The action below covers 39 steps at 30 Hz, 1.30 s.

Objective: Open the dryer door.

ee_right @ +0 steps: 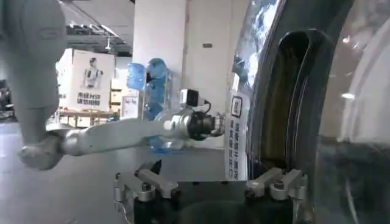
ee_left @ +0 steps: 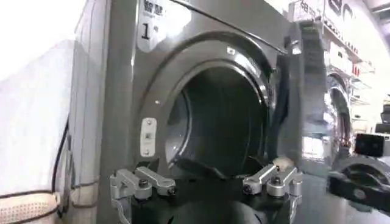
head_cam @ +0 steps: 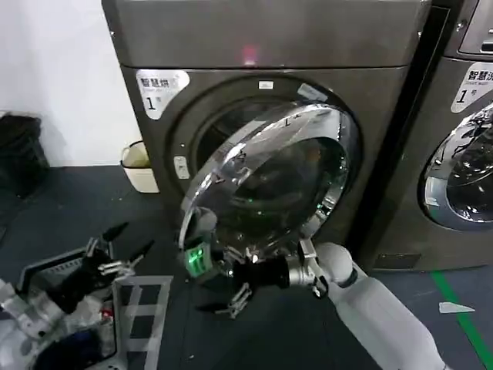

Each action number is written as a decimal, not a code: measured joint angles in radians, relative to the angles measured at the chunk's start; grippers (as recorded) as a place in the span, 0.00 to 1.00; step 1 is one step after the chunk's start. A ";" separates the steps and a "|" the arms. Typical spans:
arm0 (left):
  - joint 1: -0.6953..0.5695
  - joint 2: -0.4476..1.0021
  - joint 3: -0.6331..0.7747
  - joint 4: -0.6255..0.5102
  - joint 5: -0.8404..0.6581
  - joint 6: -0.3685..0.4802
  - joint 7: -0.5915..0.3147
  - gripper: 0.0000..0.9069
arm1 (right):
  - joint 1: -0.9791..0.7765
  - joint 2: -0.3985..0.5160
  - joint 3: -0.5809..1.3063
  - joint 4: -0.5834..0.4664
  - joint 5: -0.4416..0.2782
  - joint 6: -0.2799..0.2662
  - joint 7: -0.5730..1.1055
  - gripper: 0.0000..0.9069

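Head view: the dryer door [head_cam: 269,177] hangs partly swung out, its free edge just above and behind the right gripper [head_cam: 231,297], whose fingers are spread and hold nothing; the left gripper [head_cam: 115,247] sits well off, also spread

Left wrist view: the drum opening [ee_left: 219,115] lies straight ahead

Right wrist view: the door's rim [ee_right: 280,91] stands close alongside
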 joint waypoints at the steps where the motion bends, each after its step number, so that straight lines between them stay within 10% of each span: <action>1: -0.009 0.008 0.005 0.005 -0.008 0.002 0.000 1.00 | -0.006 -0.005 0.005 0.003 0.000 0.002 -0.009 1.00; 39: -0.246 0.236 0.435 0.017 -0.153 -0.027 0.004 1.00 | -0.213 -0.145 0.321 -0.120 0.001 0.064 -0.230 1.00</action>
